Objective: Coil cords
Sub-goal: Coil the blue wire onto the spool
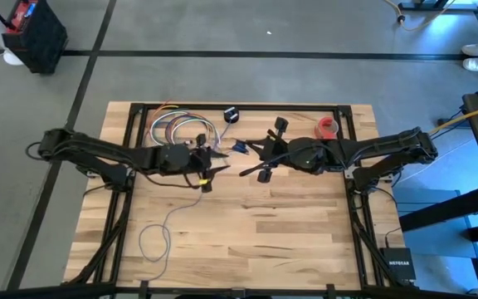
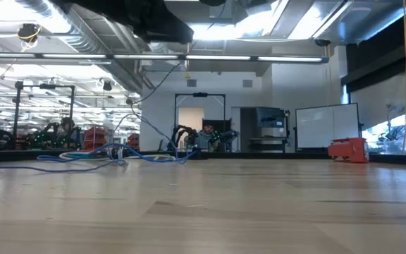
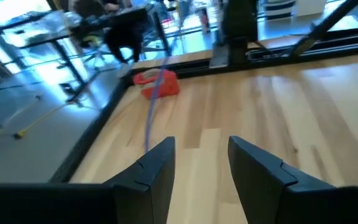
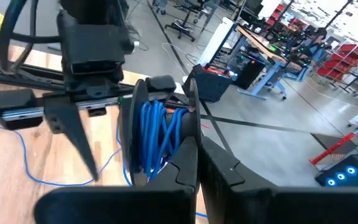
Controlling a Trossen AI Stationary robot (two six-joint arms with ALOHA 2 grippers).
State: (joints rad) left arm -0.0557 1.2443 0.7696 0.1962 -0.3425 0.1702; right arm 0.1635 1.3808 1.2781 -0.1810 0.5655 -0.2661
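Right now the right pincer (image 4: 188, 134) is clamped on a dark spool (image 4: 160, 124) with blue cord (image 4: 157, 134) wound round it, held above the middle of the bench toward the far edge, while the left pincer (image 3: 201, 165) hangs just beside it with its jaws apart and nothing between them. The rest of the cord trails across the bench (image 1: 256, 249) from the two pincers to a loose loop (image 1: 154, 241) near the near-left corner. To wind well, I judge the left pincer should catch the free run close to the spool and feed it under light tension, so each turn lies beside the last and does not slip off the flange. Room is tight at the far edge: a bundle of coloured wires (image 1: 181, 129) lies by the far-left part, a small black disc (image 1: 231, 115) sits by the far rail, and a red object (image 1: 328, 127) rests toward the far-right corner. The near half is open wood, so slack is best drawn from there, keeping the arms from crossing.
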